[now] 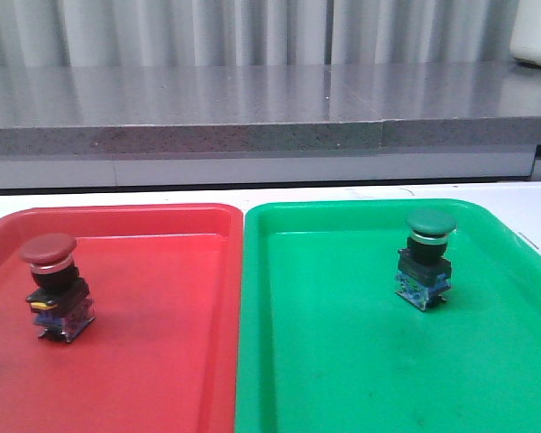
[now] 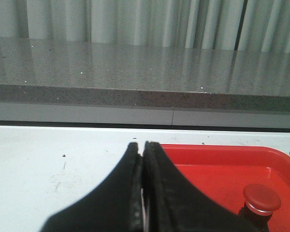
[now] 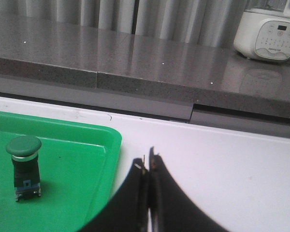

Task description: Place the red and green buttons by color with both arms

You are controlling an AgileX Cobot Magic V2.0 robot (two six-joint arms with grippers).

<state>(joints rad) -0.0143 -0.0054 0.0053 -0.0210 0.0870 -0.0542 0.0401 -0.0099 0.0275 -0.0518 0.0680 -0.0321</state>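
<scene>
The red button (image 1: 52, 281) stands upright in the red tray (image 1: 162, 361), at its left side; it also shows in the left wrist view (image 2: 261, 199). The green button (image 1: 427, 257) stands upright in the green tray (image 1: 343, 361), toward its far right; it also shows in the right wrist view (image 3: 24, 166). My left gripper (image 2: 142, 145) is shut and empty, over the white table just left of the red tray (image 2: 222, 169). My right gripper (image 3: 148, 159) is shut and empty, over the white table just right of the green tray (image 3: 87, 159). Neither arm shows in the front view.
The two trays lie side by side on a white table (image 1: 532, 203). A grey stone ledge (image 1: 252, 108) runs along the back, with pale curtains behind it. A white appliance (image 3: 269, 34) stands on the ledge at the far right.
</scene>
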